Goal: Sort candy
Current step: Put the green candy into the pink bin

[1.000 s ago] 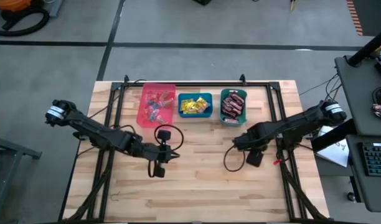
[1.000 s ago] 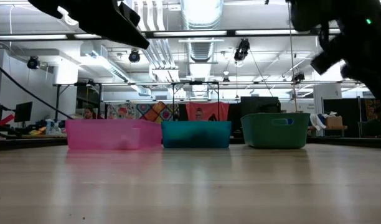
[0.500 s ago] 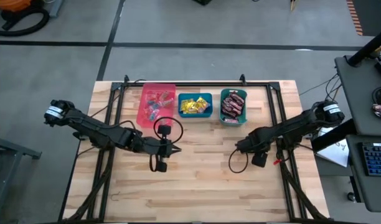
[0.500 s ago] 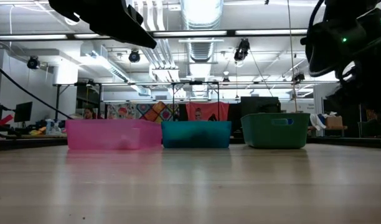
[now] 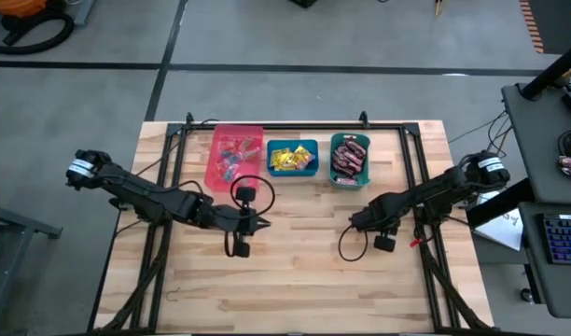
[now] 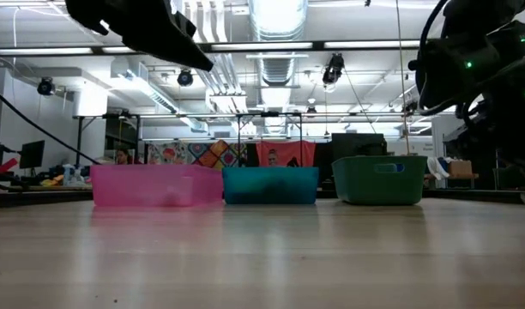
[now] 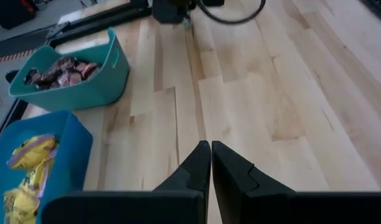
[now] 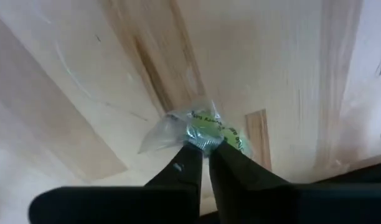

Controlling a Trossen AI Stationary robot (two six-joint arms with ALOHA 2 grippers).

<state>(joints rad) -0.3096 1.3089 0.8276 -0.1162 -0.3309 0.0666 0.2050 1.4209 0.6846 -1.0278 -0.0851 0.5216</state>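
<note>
Between the closed fingertips of the right gripper sits a small clear-wrapped candy with a green centre, pinched by its wrapper against the bare wooden table; the pick step looks just made, though whether the sweet is lifted yet I cannot tell. Judging by the bins, the next move calls for carrying it up to the pink bin, where the other small clear-wrapped pieces lie, rather than the blue bin of yellow packets or the teal bin of dark bars. From the high view the right gripper hides the candy entirely; only the right wrist view shows it. Meanwhile the left gripper hangs over the table's middle, fingers pressed together on nothing.
</note>
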